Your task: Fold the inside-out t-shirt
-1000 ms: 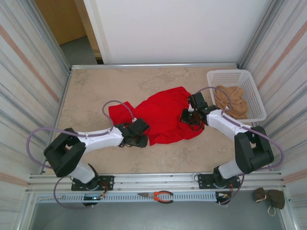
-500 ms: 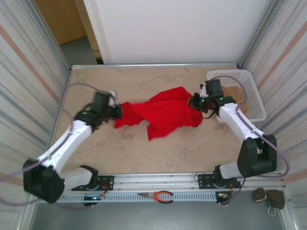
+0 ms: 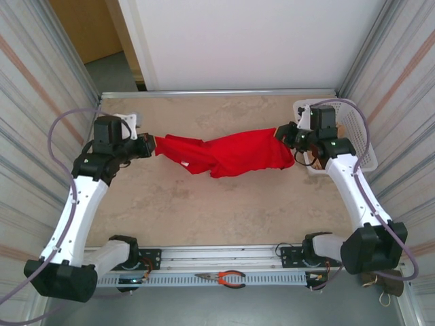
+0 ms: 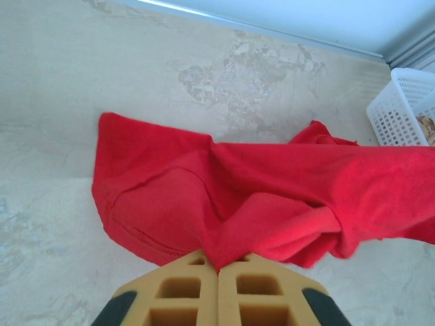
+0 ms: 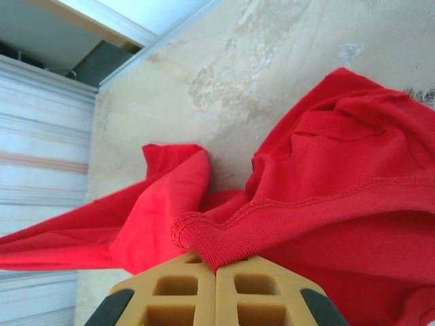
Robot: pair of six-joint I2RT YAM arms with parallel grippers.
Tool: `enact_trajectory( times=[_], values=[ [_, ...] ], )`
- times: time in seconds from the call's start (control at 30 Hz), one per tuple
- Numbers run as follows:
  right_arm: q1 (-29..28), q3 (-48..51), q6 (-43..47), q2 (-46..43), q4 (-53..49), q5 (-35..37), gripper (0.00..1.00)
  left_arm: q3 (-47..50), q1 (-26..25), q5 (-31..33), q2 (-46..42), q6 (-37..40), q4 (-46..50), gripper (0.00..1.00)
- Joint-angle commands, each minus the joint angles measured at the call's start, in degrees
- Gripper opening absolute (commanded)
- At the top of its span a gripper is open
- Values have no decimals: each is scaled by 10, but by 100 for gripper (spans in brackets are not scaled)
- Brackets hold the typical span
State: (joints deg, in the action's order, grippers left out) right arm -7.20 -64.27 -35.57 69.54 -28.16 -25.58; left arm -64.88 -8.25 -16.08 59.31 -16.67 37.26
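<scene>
Pliers, red handles, on rail at 6 o'clock. Left gripper: pads together, clamped on t-shirt fabric at its 9 o'clock end. Right gripper: pads together, pinching ribbed edge at 3 o'clock end. Shirt: bright red knit, stitched seams showing, pulled into twisted sagging band between both, mid-table, lower folds on beige marbled table. White lattice plastic basket at 2 o'clock.
</scene>
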Motion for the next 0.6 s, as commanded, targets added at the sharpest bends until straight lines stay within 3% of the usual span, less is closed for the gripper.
enact_trajectory(
  times=[0.0,0.13,0.27,0.33,0.37,0.43,0.57],
  values=[
    [18,-1,-8,-34,-19,4,0,-13,42,2,-28,14,17,0],
    [66,24,-22,-30,-24,27,0,-10,132,-44,-14,9,23,0],
    [92,48,-20,19,7,15,0,12,142,-70,16,-9,13,0],
    [83,45,-5,53,15,5,47,37,141,-95,22,-26,-6,0],
    [73,36,10,69,8,10,63,51,141,-105,23,-35,-15,0],
    [40,24,35,81,-12,43,69,74,134,-111,20,-41,-25,0],
    [-76,22,46,77,-24,99,66,112,110,-100,8,-44,-28,0]
  ],
)
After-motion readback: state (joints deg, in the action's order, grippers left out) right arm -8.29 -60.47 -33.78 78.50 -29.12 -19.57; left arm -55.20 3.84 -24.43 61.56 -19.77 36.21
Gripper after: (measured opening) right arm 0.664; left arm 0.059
